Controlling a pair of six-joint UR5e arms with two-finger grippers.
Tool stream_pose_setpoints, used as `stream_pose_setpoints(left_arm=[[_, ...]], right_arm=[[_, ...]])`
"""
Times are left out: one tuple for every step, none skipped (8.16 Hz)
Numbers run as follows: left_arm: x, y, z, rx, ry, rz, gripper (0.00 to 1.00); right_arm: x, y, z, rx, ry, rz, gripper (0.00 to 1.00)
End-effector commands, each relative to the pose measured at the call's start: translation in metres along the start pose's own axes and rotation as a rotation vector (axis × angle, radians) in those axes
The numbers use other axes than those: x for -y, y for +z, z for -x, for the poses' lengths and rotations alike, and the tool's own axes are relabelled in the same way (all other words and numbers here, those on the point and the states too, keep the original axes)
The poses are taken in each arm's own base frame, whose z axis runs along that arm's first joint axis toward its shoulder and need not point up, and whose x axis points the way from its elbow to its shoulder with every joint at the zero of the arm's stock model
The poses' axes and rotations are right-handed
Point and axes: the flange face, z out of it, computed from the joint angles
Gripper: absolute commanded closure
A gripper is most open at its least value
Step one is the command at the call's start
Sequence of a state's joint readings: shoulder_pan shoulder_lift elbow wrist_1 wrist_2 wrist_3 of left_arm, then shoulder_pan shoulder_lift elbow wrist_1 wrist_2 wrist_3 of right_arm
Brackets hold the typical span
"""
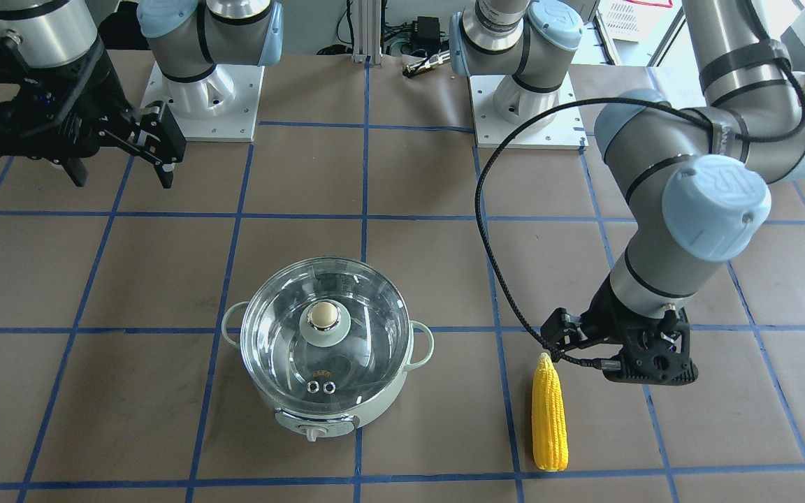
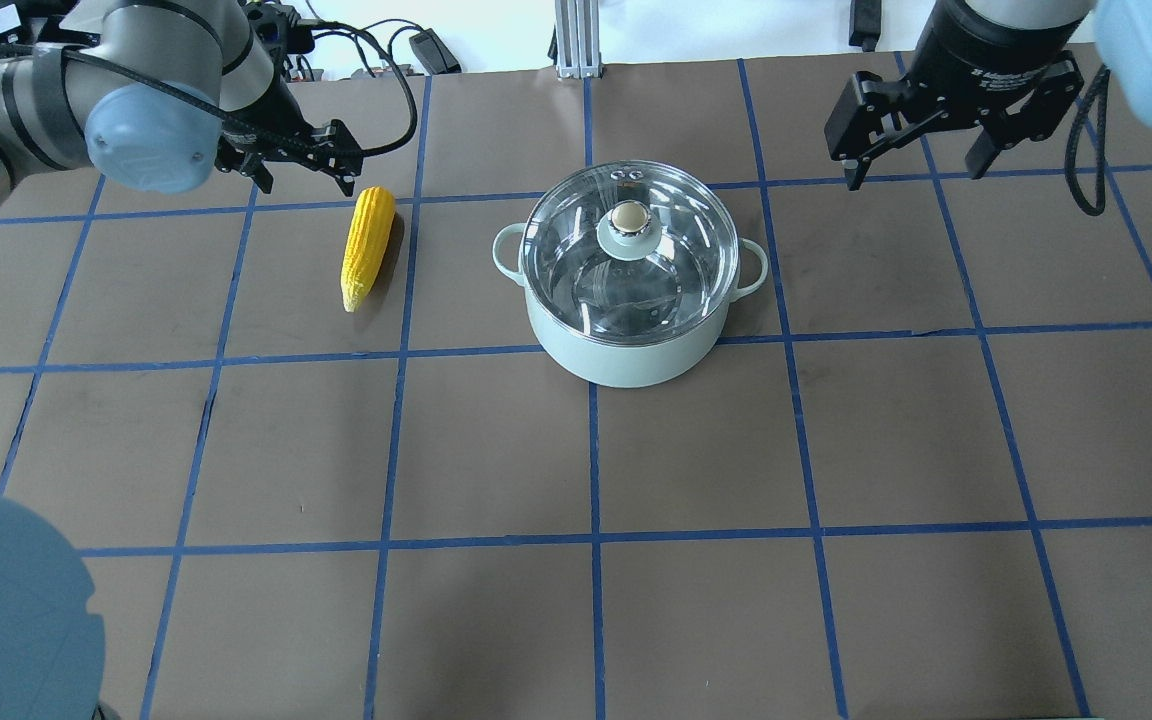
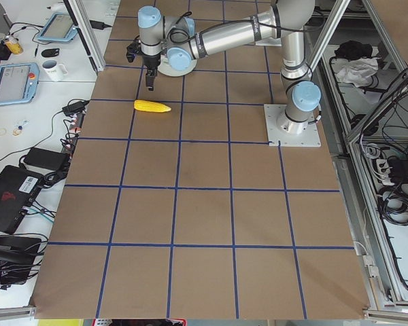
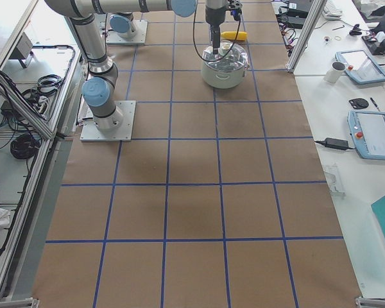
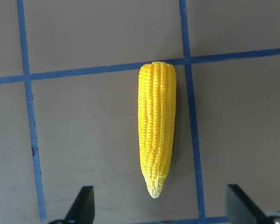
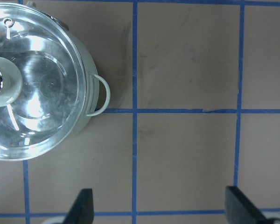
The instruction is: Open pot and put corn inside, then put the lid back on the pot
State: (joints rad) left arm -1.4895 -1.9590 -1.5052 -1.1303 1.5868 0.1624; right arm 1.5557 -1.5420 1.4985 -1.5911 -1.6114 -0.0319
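The pale mint-green pot [image 2: 626, 355] stands mid-table with the clear glass lid [image 2: 671, 285] on it, knob [image 2: 628, 214] at its centre. The yellow corn [image 2: 368, 248] lies flat on the table to the pot's left, apart from it. My left gripper [image 2: 304, 175] is open and empty, hovering above the corn's end; in the left wrist view the corn [image 5: 157, 126] lies just ahead of the fingertips [image 5: 85, 200]. My right gripper [image 2: 916, 160] is open and empty, raised beyond the pot's right side. The right wrist view shows the lid [image 6: 42, 107] and a loop handle [image 6: 101, 95].
The table is brown with a grid of blue tape lines [image 2: 591, 460]. The two arm bases [image 1: 203, 105] stand at the robot's side of the table. A white desk with tablets and cables [image 4: 366, 96] runs along the far side.
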Motion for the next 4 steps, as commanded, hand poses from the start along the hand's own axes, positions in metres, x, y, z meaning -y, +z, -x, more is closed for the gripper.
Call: stream_pose_setpoints(left_arm=[[0.017, 0.083, 0.001, -0.003, 0.033, 0.015, 0.00], [0.024, 0.122, 0.002, -0.005, 0.033, 0.013, 0.00], [0.025, 0.138, 0.002, -0.006, 0.027, 0.022, 0.00], [0.025, 0.154, 0.001, -0.010, 0.027, 0.032, 0.00]], right_arm=[[0.035, 0.041, 0.085, 0.069, 0.060, -0.028, 0.00], [0.032, 0.060, 0.154, 0.081, 0.101, -0.053, 0.00], [0.035, 0.088, 0.205, 0.094, 0.124, -0.084, 0.00], [0.048, 0.113, 0.213, 0.099, 0.129, -0.089, 0.00]])
